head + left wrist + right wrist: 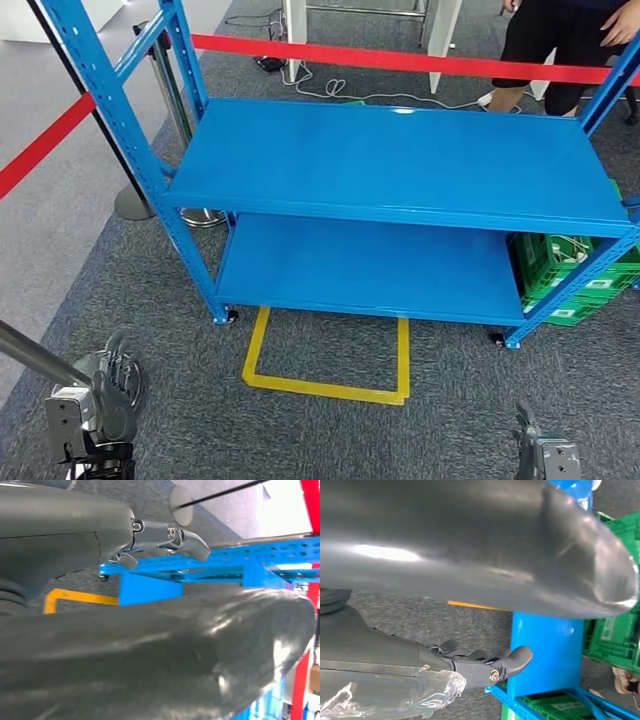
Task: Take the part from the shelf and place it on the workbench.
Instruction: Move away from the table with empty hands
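Robot hands (113, 385) (540, 450) empty before shelf (392, 165)

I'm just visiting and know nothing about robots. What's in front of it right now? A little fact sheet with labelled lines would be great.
Shelf: blue metal shelf, two levels, both bare where visible
Part to fetch: not seen on the shelf
Floor mark: yellow tape outline in front of the shelf
Crates: green crates by the shelf's right end
Barrier: red tape behind the shelf
Person: standing beyond the tape
Left robot hand: low at its side, holding nothing
Right robot hand: low at its side, holding nothing
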`<state>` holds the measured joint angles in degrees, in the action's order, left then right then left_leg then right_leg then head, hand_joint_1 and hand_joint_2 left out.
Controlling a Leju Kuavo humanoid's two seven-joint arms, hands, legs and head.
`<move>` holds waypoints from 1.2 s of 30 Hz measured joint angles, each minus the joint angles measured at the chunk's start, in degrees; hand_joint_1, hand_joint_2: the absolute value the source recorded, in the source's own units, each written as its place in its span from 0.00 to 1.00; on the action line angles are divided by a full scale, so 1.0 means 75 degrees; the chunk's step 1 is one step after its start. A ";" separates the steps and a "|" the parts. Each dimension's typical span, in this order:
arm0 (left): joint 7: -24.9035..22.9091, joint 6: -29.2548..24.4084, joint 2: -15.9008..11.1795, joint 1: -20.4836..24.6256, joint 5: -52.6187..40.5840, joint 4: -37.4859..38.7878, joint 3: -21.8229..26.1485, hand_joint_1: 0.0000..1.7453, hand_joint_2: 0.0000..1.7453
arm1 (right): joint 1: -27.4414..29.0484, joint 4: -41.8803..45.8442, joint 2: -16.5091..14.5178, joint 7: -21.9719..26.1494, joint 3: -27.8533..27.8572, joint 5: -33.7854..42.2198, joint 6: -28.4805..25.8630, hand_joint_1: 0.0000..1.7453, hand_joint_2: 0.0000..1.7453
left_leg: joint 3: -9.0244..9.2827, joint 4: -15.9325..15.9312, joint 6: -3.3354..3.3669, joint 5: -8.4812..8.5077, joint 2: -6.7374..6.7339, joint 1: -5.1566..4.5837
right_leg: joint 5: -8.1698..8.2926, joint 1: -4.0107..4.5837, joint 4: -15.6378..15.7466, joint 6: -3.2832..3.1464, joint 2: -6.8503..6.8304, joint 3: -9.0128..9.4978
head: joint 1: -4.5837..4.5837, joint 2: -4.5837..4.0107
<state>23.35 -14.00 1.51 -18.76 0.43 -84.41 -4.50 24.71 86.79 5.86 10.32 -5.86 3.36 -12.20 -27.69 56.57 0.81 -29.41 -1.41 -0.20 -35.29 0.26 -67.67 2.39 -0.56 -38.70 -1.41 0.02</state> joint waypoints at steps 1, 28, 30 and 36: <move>-0.0006 0.0001 0.0000 -0.0002 -0.0001 0.0001 0.0000 0.00 0.00 | 0.0010 -0.0001 0.0004 -0.0002 -0.0006 0.0016 -0.0001 0.00 0.00 | 0.0157 0.0010 -0.0018 -0.0144 -0.0057 -0.0017 | 0.0549 0.0017 0.0402 -0.0036 -0.0155 0.0040 | 0.0004 0.0000; -0.1461 0.0617 -0.0043 0.0145 -0.0146 0.2680 0.0068 0.00 0.00 | -0.0910 -0.2167 0.0000 -0.0498 0.0033 -0.0044 0.0529 0.00 0.00 | -0.1101 0.0113 -0.0103 0.0847 0.0198 0.0022 | 0.0557 -0.0095 0.1574 -0.0116 0.0220 0.1602 | -0.0016 0.0000; -0.1587 0.0710 -0.0050 0.0217 -0.0143 0.3054 0.0094 0.00 0.00 | -0.0988 -0.2595 -0.0015 -0.0566 0.0054 -0.0076 0.0614 0.00 0.00 | -0.1097 0.0113 -0.0085 0.0831 0.0199 0.0015 | 0.0558 -0.0101 0.1610 -0.0046 0.0214 0.1622 | -0.0017 0.0000; -0.1959 0.0985 -0.0073 0.0437 -0.0120 0.4188 0.0203 0.00 0.00 | -0.1221 -0.3914 -0.0119 -0.0769 0.0152 -0.0167 0.0863 0.00 0.00 | -0.1077 0.0115 -0.0070 0.0823 0.0199 0.0006 | 0.0561 -0.0113 0.1628 0.0066 0.0211 0.1631 | -0.0020 -0.0001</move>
<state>8.65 -6.61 0.97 -15.48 -0.48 -53.00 -2.98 15.55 57.44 4.97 4.56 -4.72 2.10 -5.73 -35.77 57.43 0.28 -23.24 0.08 -0.15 -31.08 -0.59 -55.46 2.88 1.02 -26.47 -1.56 0.02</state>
